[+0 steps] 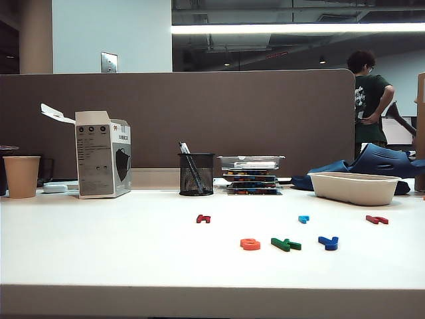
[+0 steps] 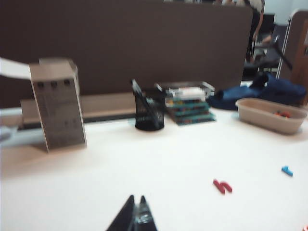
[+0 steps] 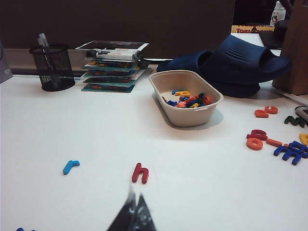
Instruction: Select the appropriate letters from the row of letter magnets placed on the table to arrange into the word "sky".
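both grippers above the table [image 1: 99, 259], left gripper [image 2: 136, 215] jaws pressed together, right gripper [image 3: 135, 211] jaws likewise, nothing held

Only fingertips visible, none of either arm in the exterior view. In the left wrist view, left gripper [image 2: 136, 217]: two slim black fingers tapering to sharp points, matte and dark, pressed side by side with a small pale, glassy-looking patch between them near the tips, somewhat blurred. In the right wrist view, right gripper [image 3: 134, 214]: the same pair of narrow black wedge-shaped fingers drawn together into one peak, with a faint grey sheen on the inner faces; no cables, screws or markings to be made out on either.
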Controlling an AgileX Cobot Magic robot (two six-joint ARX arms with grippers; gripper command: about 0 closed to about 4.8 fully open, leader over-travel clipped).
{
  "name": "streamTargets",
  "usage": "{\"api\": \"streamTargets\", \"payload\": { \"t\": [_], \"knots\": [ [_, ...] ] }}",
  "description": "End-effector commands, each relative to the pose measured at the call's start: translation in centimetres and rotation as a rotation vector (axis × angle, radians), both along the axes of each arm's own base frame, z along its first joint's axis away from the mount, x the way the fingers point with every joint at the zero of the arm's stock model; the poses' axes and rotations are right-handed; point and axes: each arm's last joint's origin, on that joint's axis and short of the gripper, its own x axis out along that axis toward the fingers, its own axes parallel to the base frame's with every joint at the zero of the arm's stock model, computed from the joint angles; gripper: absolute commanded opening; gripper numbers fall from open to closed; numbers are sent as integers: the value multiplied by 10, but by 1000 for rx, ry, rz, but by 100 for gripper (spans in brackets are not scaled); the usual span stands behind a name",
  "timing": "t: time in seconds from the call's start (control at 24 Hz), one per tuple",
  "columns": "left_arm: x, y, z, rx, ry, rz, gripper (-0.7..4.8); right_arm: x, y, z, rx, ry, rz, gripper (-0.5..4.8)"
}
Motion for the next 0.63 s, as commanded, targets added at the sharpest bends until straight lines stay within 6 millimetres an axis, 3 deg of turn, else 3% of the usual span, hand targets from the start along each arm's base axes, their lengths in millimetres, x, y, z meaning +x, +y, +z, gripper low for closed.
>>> {"api": "streamTargets", "payload": {
  "t": [0.04,0.63],
  "knots": [
    [0,0,-2,3,30,-6,-5,0,0,0,-3,-19,0,-8],
    [0,0,-3,6,40,-6,-5,0,0,0,-3,-19,0,-8]
  ]
}}
